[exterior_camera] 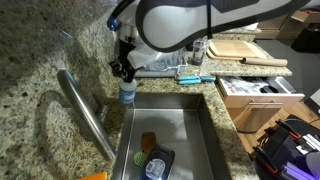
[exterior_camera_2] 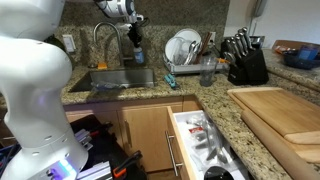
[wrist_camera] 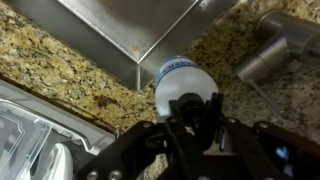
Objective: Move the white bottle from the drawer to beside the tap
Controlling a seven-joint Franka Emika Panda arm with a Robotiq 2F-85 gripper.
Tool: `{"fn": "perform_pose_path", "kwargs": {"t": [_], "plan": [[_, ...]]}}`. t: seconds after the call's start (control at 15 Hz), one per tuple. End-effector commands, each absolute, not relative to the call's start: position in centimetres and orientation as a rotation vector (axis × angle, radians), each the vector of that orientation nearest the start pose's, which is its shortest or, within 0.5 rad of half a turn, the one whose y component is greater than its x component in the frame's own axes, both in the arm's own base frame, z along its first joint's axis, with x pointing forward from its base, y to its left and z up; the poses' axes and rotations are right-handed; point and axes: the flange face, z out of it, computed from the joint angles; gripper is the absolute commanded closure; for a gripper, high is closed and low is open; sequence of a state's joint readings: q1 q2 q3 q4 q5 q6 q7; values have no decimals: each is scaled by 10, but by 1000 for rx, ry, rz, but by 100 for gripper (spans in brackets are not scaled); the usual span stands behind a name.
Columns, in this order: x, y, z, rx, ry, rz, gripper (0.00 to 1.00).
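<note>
In an exterior view, the tool (exterior_camera: 123,72) is seen clamped shut on the top of the white bottle (exterior_camera: 127,93). The bottle hangs straight below it, with its long axis vertical and its neck up. It is held at the back corner of the sink (exterior_camera: 185,120), over the granite surface (exterior_camera: 35,120). The tap (exterior_camera: 85,112) is just beside it, on the side away from the drawer (exterior_camera: 258,95). The drawer is left open, well apart from the bottle. Whether the base is down on the surface cannot be told here.

In an exterior view from the front, the tool (exterior_camera_2: 136,44) is shown closed over the bottle (exterior_camera_2: 137,58), which stands upright directly beneath it. The arched tap (exterior_camera_2: 105,35) is close on one side and the dish rack (exterior_camera_2: 185,52) on the other, both behind the sink (exterior_camera_2: 115,80). The open drawer (exterior_camera_2: 200,140) is seen in the foreground, far from the bottle.

In the wrist view, the bottle (wrist_camera: 185,85) is looked down on end-on, gripped by the tool (wrist_camera: 190,118) at the top. The steel corner of the sink (wrist_camera: 120,30) is seen beyond it and the tap (wrist_camera: 280,45) off to one side.

The carry is judged still going on. What is called for is a sideways carry toward the sink, with the bottle still held. A tilt at let-go could tip so narrow a bottle into the sink.
</note>
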State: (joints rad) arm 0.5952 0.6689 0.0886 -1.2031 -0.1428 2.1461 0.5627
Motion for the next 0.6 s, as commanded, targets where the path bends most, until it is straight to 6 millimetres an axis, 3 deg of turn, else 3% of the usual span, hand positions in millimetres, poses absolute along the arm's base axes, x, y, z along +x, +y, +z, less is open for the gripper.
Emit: {"fn": "perform_pose_path", "kwargs": {"t": [0.0, 0.07, 0.13, 0.33, 0.53], "plan": [[609, 467, 422, -3002, -237, -417, 77], [609, 469, 423, -3000, -240, -420, 77], [610, 465, 415, -3022, -226, -383, 94], [620, 457, 394, -3123, -139, -246, 94], [621, 462, 395, -3179, -110, -160, 94]]}}
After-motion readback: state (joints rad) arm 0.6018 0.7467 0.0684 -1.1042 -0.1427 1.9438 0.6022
